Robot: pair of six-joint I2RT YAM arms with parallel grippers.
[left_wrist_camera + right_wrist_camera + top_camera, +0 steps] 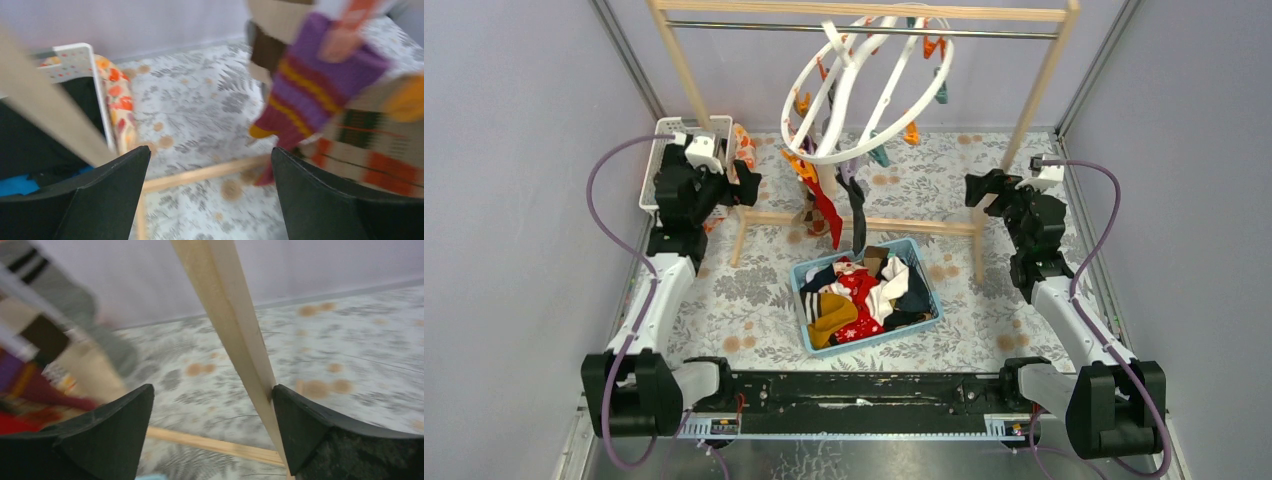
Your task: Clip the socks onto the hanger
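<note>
The white ring hanger (864,90) with orange and teal clips hangs tilted from the metal bar of the wooden rail. A few socks (829,215) hang clipped under its near side; a purple striped one (310,95) shows blurred in the left wrist view. More socks (864,290) lie heaped in a blue tray (929,300). My left gripper (749,185) is open and empty, left of the hanging socks. My right gripper (976,188) is open and empty, by the rail's right post (235,340).
The wooden rail frame (864,225) crosses the table, its lower bar just behind the blue tray. A white basket (669,130) with dark folded clothes and a patterned cloth (117,95) stands at the back left. Grey walls close in both sides.
</note>
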